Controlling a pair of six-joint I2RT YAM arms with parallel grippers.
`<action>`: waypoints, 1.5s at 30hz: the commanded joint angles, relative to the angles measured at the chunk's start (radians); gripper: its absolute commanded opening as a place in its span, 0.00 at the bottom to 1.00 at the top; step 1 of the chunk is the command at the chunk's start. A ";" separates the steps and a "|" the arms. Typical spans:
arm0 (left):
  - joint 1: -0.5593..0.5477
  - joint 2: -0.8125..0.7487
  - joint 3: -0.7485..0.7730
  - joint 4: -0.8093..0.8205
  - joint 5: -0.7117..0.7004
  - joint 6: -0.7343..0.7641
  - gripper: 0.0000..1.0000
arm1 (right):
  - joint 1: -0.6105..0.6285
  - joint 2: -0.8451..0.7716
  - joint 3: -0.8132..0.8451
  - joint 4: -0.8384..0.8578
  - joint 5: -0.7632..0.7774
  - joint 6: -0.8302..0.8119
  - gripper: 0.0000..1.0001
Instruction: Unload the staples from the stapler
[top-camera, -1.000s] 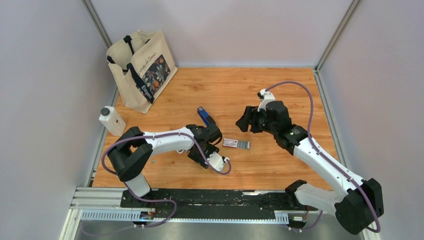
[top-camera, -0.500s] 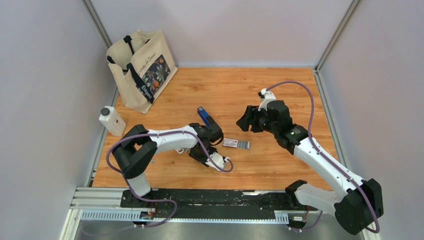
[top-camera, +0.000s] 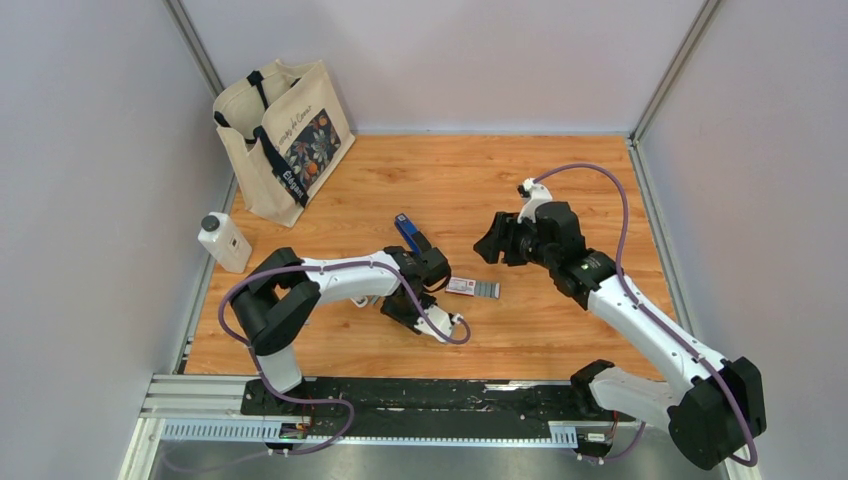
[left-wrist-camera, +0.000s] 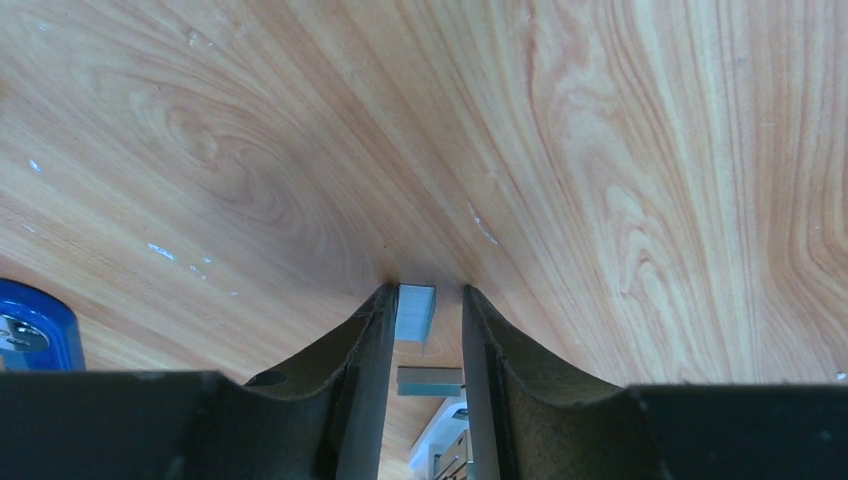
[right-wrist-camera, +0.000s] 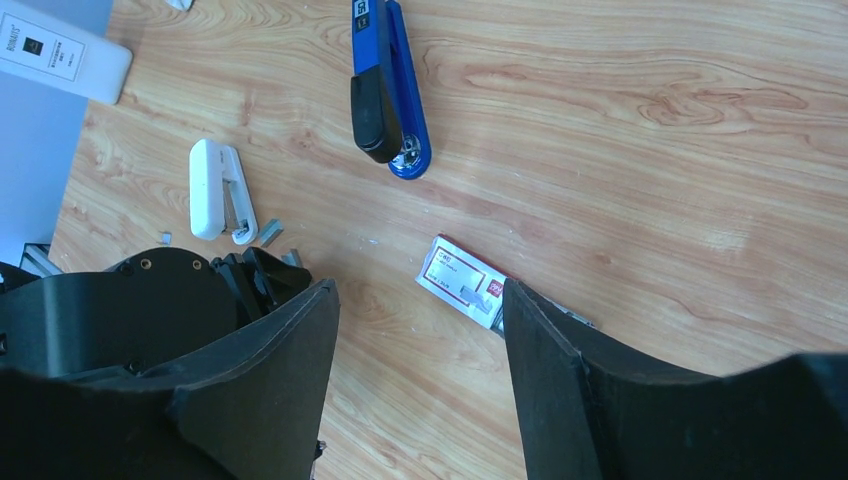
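Frame edge cuts off what looks like the stapler (left-wrist-camera: 28, 332)

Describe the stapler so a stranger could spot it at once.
On the wooden table, start at the canvas tote bag and move toward the middle. The stapler lies just beyond the left gripper. It alone is bright blue; the nearby bar is white.
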 joint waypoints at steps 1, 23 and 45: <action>-0.016 0.013 0.026 -0.030 0.012 -0.016 0.39 | -0.009 -0.004 -0.010 0.045 -0.019 0.008 0.64; -0.018 -0.169 0.162 -0.128 0.006 -0.163 0.10 | -0.020 0.155 -0.031 0.113 -0.036 0.027 0.61; 0.014 -0.437 0.357 -0.223 0.452 -0.446 0.10 | 0.070 0.518 0.111 0.022 0.094 0.077 0.54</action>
